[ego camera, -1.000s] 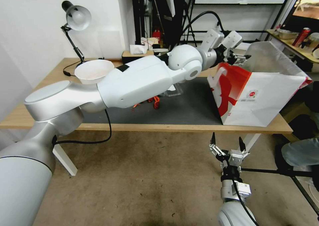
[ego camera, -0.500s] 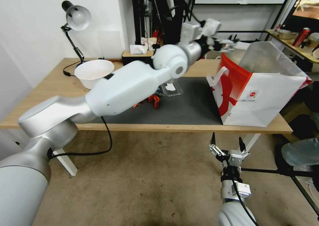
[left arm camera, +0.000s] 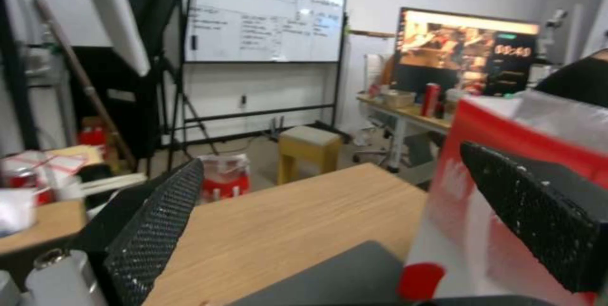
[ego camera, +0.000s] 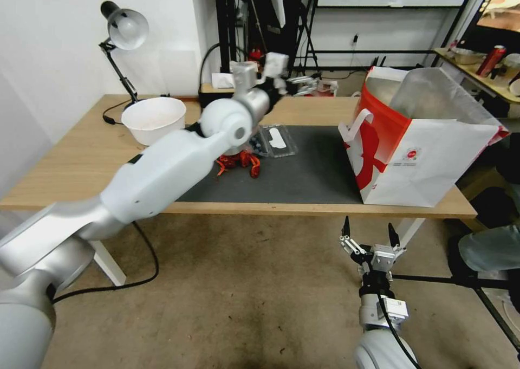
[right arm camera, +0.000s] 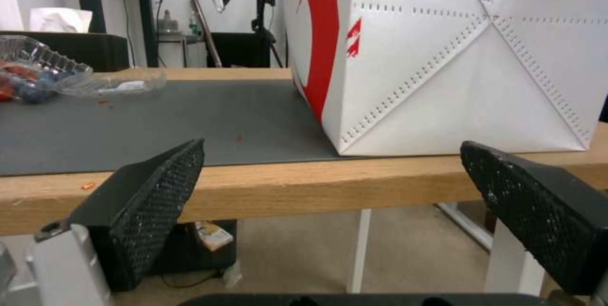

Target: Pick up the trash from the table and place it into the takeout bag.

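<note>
The left gripper (ego camera: 303, 83) is held high above the far side of the table (ego camera: 76, 141), between the white bowl (ego camera: 154, 118) and the takeout bag (ego camera: 428, 141). Its jaws are spread wide and nothing is held between them, as the left wrist view confirms (left arm camera: 342, 211). The right gripper (ego camera: 368, 233) is parked just in front of the table's front edge, facing the bag, with its jaws likewise wide apart and empty (right arm camera: 342, 211).

The bag stands upright at the right end of the dark grey mat (ego camera: 303, 179), its mouth open and the silver foil lining (ego camera: 433, 95) exposed. The remaining litter is gathered near the middle of the mat: a clear plastic clamshell container (ego camera: 275, 140) and, just beside it, red-orange scraps (ego camera: 238, 162) partly hidden by the left arm.

The step in hand is judged to be a reach for the next piece of trash. It is best done by lowering the open jaws squarely over 1 item. The thin clamshell is likely to flex and slip, so it should be closed on across a rim or narrow side rather than its flat face. The arm should be kept clear of the bag's flat white handle (ego camera: 355, 126), lest the bag be tipped.

Red print and a small round red emblem (ego camera: 413, 153) with fine lettering below it are borne on the bag's white face; the words cannot be read. The whiteboard (left arm camera: 266, 11) writing is also illegible.
</note>
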Tool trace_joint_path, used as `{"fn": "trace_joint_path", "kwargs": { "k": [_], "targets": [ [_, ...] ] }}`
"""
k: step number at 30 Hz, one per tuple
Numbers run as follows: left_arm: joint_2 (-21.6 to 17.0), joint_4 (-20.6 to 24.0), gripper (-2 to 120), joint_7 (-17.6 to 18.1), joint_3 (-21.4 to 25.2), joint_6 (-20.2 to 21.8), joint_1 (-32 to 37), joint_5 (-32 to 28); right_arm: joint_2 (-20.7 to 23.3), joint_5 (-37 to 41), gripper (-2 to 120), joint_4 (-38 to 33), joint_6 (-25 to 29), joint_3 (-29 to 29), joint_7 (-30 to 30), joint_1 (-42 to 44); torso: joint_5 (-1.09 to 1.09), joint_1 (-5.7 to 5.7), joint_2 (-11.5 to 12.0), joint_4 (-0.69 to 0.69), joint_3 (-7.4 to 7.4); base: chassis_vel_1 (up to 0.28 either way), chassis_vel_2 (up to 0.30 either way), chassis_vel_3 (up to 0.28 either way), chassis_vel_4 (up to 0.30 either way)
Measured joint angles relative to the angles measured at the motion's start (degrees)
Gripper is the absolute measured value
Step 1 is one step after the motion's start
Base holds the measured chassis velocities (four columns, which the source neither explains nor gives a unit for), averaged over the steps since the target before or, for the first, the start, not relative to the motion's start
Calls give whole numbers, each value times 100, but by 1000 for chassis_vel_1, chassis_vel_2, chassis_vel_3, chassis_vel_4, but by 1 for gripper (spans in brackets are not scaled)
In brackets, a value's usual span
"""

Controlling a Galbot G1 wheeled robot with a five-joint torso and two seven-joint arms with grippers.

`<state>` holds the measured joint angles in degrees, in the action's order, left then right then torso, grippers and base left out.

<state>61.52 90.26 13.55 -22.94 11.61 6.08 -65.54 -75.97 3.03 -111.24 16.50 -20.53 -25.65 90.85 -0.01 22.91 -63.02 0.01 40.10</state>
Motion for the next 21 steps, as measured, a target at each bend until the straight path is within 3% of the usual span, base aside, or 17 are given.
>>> {"fn": "trace_joint_path", "kwargs": {
  "k": [11,13,21],
  "targets": [
    [-388,278,100,-182,647,-141,783,326,36,-2,100,0,-8,-2,0,3,0,0,0,-1,0,0,0,0,0],
    [-572,465,100,-238,967,-185,1231,500,37,-1,100,-4,-12,6,0,-2,0,0,0,-1,0,0,0,0,0],
    [-785,806,100,-345,1402,-264,1980,869,27,-1,100,-8,-15,24,5,-15,0,0,-1,0,-1,0,0,0,0]
  ]
}}
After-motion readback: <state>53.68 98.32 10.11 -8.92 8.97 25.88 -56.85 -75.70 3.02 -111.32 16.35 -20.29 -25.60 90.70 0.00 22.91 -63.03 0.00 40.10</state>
